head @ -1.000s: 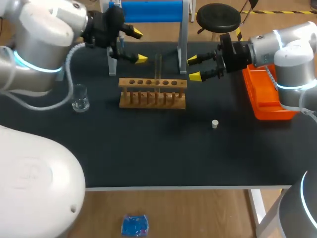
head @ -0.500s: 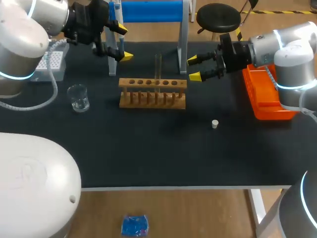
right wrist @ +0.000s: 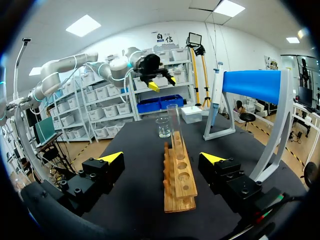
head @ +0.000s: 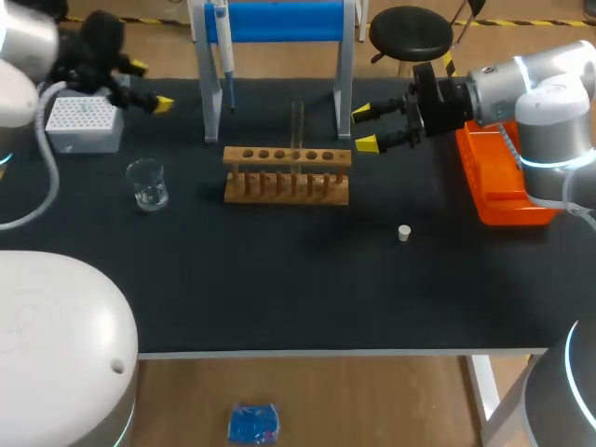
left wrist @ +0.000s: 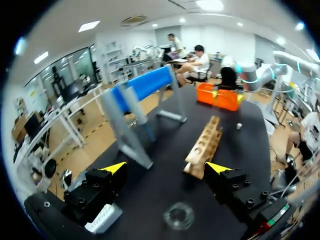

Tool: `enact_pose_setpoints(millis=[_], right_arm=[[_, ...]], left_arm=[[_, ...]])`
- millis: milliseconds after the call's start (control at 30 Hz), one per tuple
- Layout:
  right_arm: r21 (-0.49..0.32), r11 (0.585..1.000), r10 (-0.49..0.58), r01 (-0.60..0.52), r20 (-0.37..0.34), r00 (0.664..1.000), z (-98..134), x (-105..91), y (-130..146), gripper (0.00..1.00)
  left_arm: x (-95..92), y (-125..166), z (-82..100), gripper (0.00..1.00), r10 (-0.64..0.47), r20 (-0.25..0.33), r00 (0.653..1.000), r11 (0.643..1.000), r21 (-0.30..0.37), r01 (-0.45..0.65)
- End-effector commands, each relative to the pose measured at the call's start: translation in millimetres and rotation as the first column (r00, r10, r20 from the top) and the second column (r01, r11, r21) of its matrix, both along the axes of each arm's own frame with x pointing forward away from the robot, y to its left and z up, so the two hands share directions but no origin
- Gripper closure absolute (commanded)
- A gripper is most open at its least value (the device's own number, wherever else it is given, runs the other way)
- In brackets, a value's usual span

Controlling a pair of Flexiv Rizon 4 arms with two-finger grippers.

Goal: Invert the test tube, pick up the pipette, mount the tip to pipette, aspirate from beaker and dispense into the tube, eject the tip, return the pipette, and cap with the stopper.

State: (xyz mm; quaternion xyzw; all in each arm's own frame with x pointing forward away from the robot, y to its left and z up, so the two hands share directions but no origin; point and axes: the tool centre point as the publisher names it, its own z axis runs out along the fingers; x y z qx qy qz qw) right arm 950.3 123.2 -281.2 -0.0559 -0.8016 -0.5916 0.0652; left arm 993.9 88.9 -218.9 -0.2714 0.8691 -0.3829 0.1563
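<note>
**At the desk's (head: 279, 279) far edge, a pipette to take by its body**

On the blue-topped stand (head: 279, 20), behind the wooden rack (head: 287, 174) holding the upright test tube (head: 297, 126), hangs the pipette (head: 222, 47). I judge it light, stiff, smooth plastic. I'd grip its thick upper body, not the slim shaft. My left fingers (head: 160, 102) are spread apart near the tip box (head: 84, 124). My right fingers (head: 367, 143) are apart too, and both hold nothing.

clear test tube (head: 297, 126) upright in rack (head: 287, 177), pipette (head: 223, 37) hanging on stand (head: 284, 20), white stopper (head: 404, 233) on table (head: 279, 289)
</note>
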Motion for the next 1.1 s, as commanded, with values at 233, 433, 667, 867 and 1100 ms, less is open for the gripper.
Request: enact_pose_setpoints(millis=[233,433,667,867,1100], right_arm=[[-0.001,1.000,-0.001,0.001,0.001,1.000,0.0,-0.5,0.0,0.00],[-0.001,1.000,-0.001,0.001,0.001,1.000,0.0,-0.5,0.0,0.00],[-0.001,1.000,-0.001,0.001,0.001,1.000,0.0,-0.5,0.0,0.00],[-0.001,1.000,-0.001,0.001,0.001,1.000,0.0,-0.5,0.0,0.00],[-0.001,1.000,-0.001,0.001,0.001,1.000,0.0,-0.5,0.0,0.00]], left_arm=[[-4.8,81.5,-28.9,0.00,0.496,-0.111,0.861,0.868,0.102,-0.487],[-4.8,81.5,-28.9,0.00,0.496,-0.111,0.861,0.868,0.102,-0.487],[-4.8,81.5,-28.9,0.00,0.496,-0.111,0.861,0.868,0.102,-0.487],[20.5,121.3,-67.6,0.00,0.620,-0.163,0.767,0.784,0.143,-0.604],[54.9,169.3,-120.1,0.00,0.734,-0.206,0.647,0.679,0.176,-0.713]])
